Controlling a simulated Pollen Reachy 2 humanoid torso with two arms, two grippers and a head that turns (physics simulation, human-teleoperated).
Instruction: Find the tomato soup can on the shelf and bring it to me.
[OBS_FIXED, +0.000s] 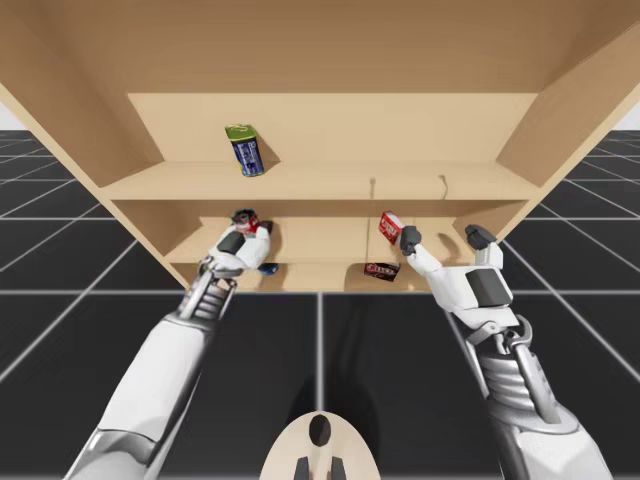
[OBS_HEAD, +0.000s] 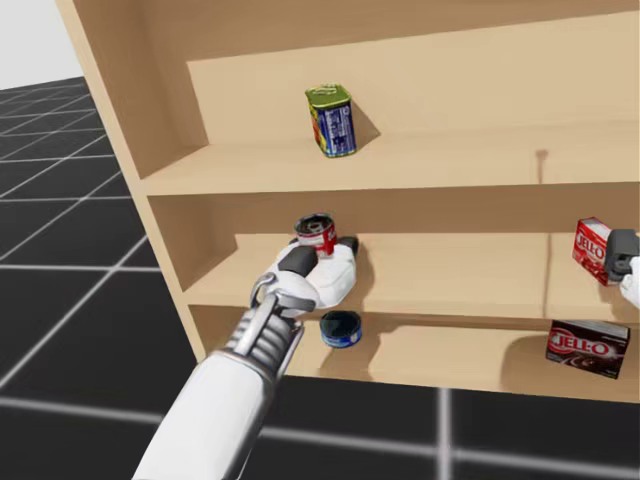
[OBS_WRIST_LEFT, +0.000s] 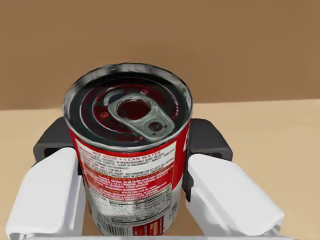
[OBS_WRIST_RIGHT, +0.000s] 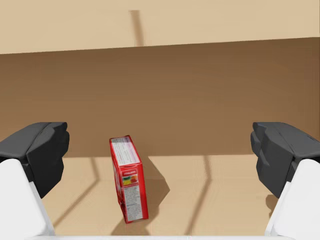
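The tomato soup can, red and white with a pull-tab lid, stands upright between the fingers of my left gripper. Both dark pads press its sides, so the gripper is shut on it. In the head view the soup can is at the left part of the middle shelf, with my left gripper around it. The high view shows the same soup can in my left gripper. My right gripper is open at the right part of that shelf.
A red box stands on edge ahead of my right gripper, apart from its fingers. A blue can with a green top sits on the upper shelf. A flat blue tin and a dark red box lie on the lower shelf.
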